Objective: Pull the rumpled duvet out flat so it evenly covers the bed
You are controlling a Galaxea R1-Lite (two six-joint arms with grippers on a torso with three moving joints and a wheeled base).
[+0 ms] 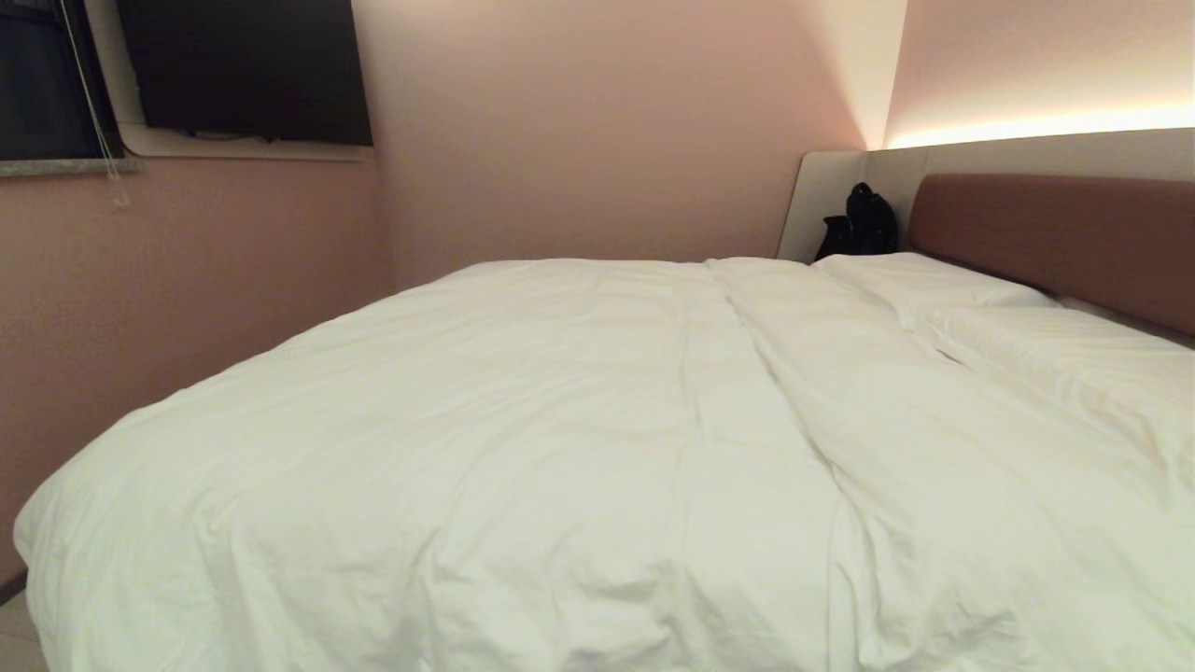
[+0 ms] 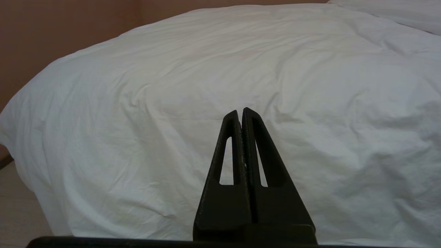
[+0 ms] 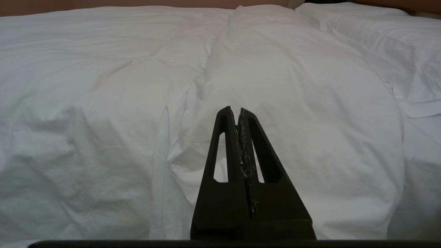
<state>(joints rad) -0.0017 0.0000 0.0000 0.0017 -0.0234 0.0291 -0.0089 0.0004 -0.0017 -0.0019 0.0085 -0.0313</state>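
Head view shows the duvet (image 1: pixel 523 439) lying over most of the bed (image 1: pixel 1055 243), puffy and white, spilling over the near edge and the left corner. It is not flat: a long raised fold runs from the near edge up toward the far wall, and shallow wrinkles fan out on either side of it. To the right of that ridge the cover slopes down against two white pillows (image 1: pixel 934 280) that lie beside the reddish-brown headboard panel. A dark bag (image 1: pixel 864 224) sits in the far corner past the pillows, and a dark screen (image 1: pixel 247 70) hangs on the pink wall on the left.

Neither arm shows in the head view. In its wrist view the left pincer (image 2: pixel 240 111) hangs just before the duvet's near-left slope, fingers pressed together and empty. The right pincer (image 3: pixel 234 109) is likewise pressed together and empty, pointing at the foot of the central fold.

The step in hand looks like the first reach. It would go best if each pincer spread, pinched the near hem either side of the ridge, and drew outward and toward the robot together, so the fold flattens without dragging the cover off the pillow side.
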